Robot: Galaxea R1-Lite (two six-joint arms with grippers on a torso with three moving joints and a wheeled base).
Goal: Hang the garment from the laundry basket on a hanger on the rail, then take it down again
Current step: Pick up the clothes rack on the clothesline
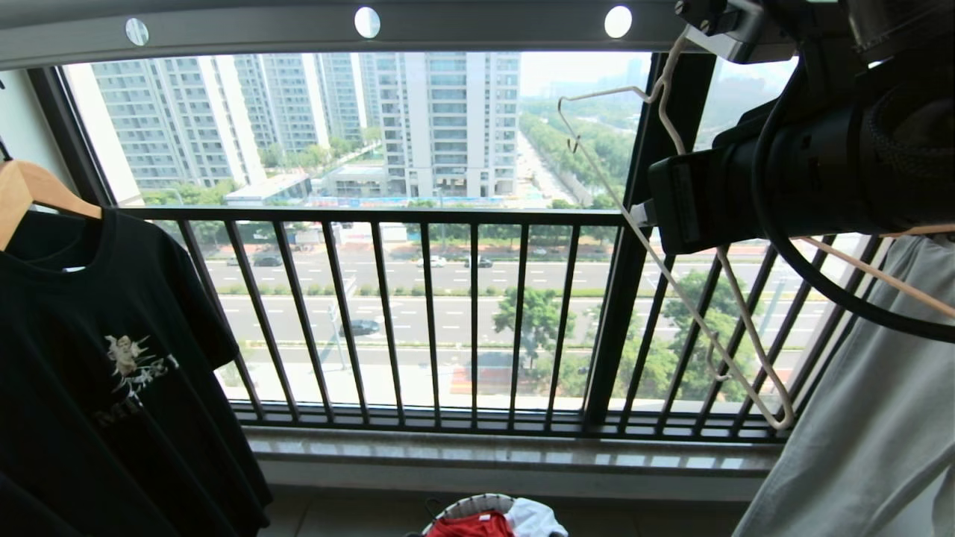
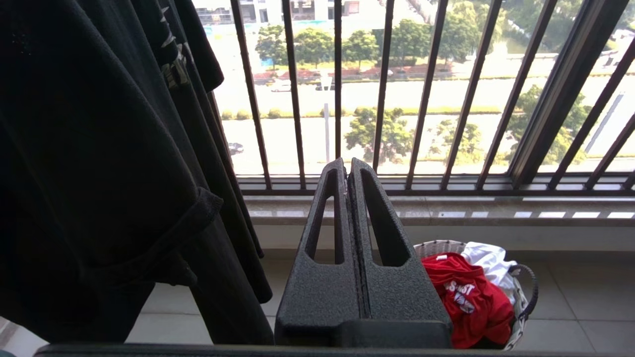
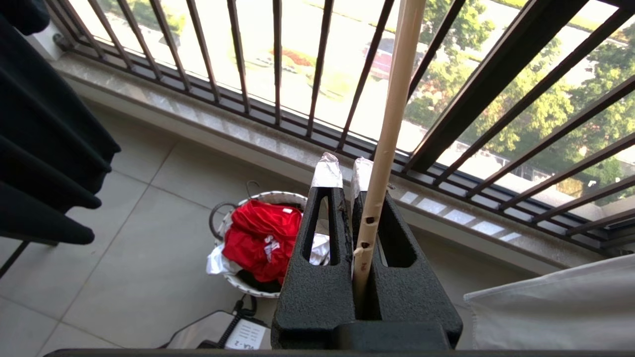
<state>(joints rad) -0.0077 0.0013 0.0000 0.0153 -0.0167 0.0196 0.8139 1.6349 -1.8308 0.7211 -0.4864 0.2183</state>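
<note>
The red garment (image 1: 474, 526) (image 2: 469, 297) (image 3: 258, 238) lies crumpled in the laundry basket (image 1: 466, 507) (image 2: 439, 246) (image 3: 270, 197) on the floor under the window. My right gripper (image 1: 647, 214) (image 3: 343, 171) is raised high at the right and shut on one wire of the cream-white hanger (image 1: 694, 309) (image 3: 392, 114), which is bare. The hanger's hook reaches up to the grey rail (image 1: 485, 26); whether it rests on the rail is hidden. My left gripper (image 2: 347, 166) is shut and empty, beside the hanging black clothes, and does not show in the head view.
A black T-shirt (image 1: 112, 358) hangs on a wooden hanger (image 1: 30, 190) at the left. A pale garment (image 1: 858, 410) hangs at the right. The black balcony railing (image 1: 448, 313) and a stone sill run across ahead. A white garment (image 1: 533, 518) shares the basket.
</note>
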